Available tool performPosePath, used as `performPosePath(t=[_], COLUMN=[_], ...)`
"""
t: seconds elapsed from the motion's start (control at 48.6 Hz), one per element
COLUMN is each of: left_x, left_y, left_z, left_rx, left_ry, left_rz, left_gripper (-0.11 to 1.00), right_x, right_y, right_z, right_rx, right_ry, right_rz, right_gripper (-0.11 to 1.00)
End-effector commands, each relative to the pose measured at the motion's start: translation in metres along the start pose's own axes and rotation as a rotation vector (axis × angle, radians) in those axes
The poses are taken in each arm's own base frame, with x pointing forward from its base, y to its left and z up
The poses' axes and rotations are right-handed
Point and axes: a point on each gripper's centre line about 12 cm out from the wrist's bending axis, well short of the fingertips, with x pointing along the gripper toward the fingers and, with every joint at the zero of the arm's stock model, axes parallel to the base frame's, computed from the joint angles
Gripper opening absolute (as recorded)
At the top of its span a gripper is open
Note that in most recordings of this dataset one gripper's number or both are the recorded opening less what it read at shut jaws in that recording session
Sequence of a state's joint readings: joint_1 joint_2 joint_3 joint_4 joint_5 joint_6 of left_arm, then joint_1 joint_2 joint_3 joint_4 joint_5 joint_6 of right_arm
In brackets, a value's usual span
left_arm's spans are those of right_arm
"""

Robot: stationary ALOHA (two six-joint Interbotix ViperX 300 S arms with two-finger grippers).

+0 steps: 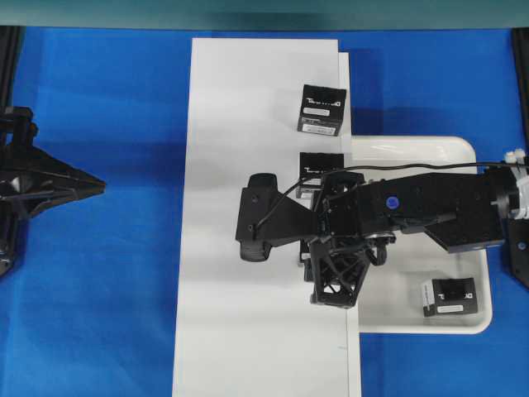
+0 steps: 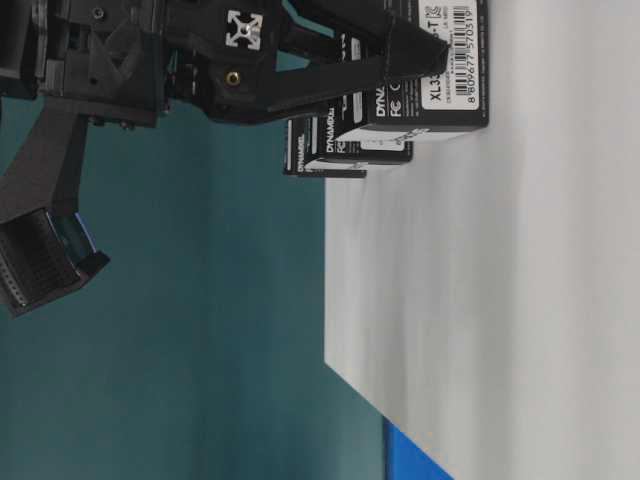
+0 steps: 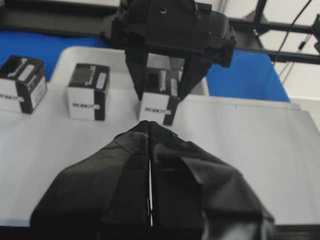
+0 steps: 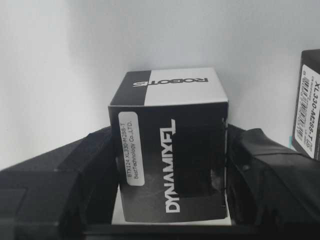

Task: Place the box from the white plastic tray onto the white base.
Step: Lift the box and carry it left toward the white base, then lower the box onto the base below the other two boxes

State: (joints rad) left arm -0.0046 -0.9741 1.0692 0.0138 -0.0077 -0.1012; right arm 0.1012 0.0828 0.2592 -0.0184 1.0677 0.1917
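On the counter [image 1: 99, 331] the white base [image 1: 240, 331] lies left of the white plastic tray [image 1: 463, 153], their edges touching. Two cartons [image 1: 321, 109] stand along the base's right edge toward its far end. The box [image 4: 172, 150] sits between my right jaws over that same edge. One carton [image 1: 449, 297] rests in the tray's near right corner.

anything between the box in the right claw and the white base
Nothing visible. The right claw has its fingers either side of the box, directly over the white base. Two other boxes already sit further along the base, off to one side.
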Motion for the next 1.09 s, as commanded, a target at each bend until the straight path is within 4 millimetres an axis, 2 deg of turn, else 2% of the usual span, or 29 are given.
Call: performPosePath(t=[0.0,0.412,0.803,0.844,0.906,0.968,1.009,1.071], left_x=[0.0015,0.0015,0.0015,0.0015,0.0015,0.0015,0.0015,0.0014], left_y=[-0.0015,-0.0016,-0.0016,-0.0016,-0.0016,-0.0023,-0.0023,-0.0035], left_z=[0.0103,0.0109,0.0109,0.0109,0.0113,0.0112,0.0112,0.0111], left_rx=[0.002,0.002,0.002,0.002,0.000,0.002,0.002,0.002], left_ry=[-0.026,-0.027,-0.027,-0.027,-0.030,-0.030,-0.030,-0.029], left_rz=[-0.005,-0.006,-0.006,-0.006,-0.006,-0.009,-0.009,-0.015], left_gripper=[-0.05,-0.05,-0.05,-0.05,-0.05,-0.05,-0.05,-0.05], right_x=[0.0060,0.0097,0.0098,0.0100,0.0103,0.0105,0.0107,0.0102], right_y=[0.0016,0.0002,-0.0005,-0.0008,-0.0016,-0.0026,-0.0038,-0.0056], right_z=[-0.0010,-0.0083,-0.0062,-0.0070,-0.0072,-0.0079,-0.0085,-0.0077], right_rx=[-0.006,-0.009,-0.012,-0.019,-0.026,-0.041,-0.048,-0.056], right_ry=[0.013,0.025,0.000,0.001,0.001,0.001,0.001,-0.004], right_rz=[-0.003,-0.005,-0.001,-0.002,-0.009,-0.021,-0.030,-0.045], right_gripper=[0.59,0.59,0.59,0.65,0.81,0.93,0.97,0.97])
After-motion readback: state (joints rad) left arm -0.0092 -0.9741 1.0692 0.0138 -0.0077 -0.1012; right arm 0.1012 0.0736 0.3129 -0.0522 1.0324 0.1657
